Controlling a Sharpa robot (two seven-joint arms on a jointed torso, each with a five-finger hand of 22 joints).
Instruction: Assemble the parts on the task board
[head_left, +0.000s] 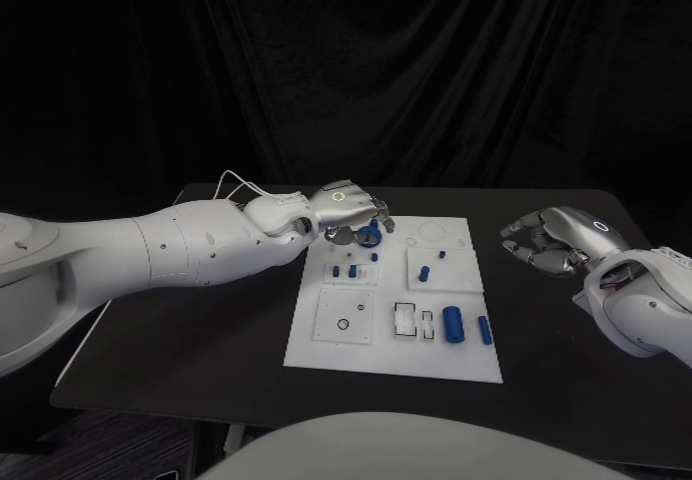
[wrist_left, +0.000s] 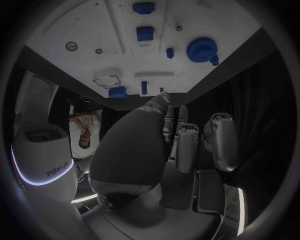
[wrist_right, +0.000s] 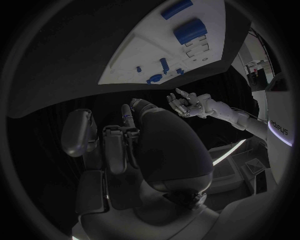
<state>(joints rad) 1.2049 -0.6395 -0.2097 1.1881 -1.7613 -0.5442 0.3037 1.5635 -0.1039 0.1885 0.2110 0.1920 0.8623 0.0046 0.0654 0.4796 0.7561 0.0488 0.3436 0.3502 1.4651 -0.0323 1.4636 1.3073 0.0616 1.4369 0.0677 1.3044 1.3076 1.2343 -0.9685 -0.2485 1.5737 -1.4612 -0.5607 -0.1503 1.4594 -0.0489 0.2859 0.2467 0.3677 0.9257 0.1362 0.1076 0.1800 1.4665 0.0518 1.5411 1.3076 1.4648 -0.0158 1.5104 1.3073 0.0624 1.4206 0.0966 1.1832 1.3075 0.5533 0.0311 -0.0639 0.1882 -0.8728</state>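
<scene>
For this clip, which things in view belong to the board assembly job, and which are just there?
Part of the job:
- task board
- large blue cylinder
- smaller blue cylinder
- small blue pegs
- blue gear-like part
- left hand, over the board's far edge
- right hand, off to the side

Just there:
- black table
- white cable

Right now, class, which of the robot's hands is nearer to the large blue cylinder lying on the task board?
Right. The right hand hovers off the board's right edge, beyond the large blue cylinder; the left hand is over the board's far left corner.
</scene>
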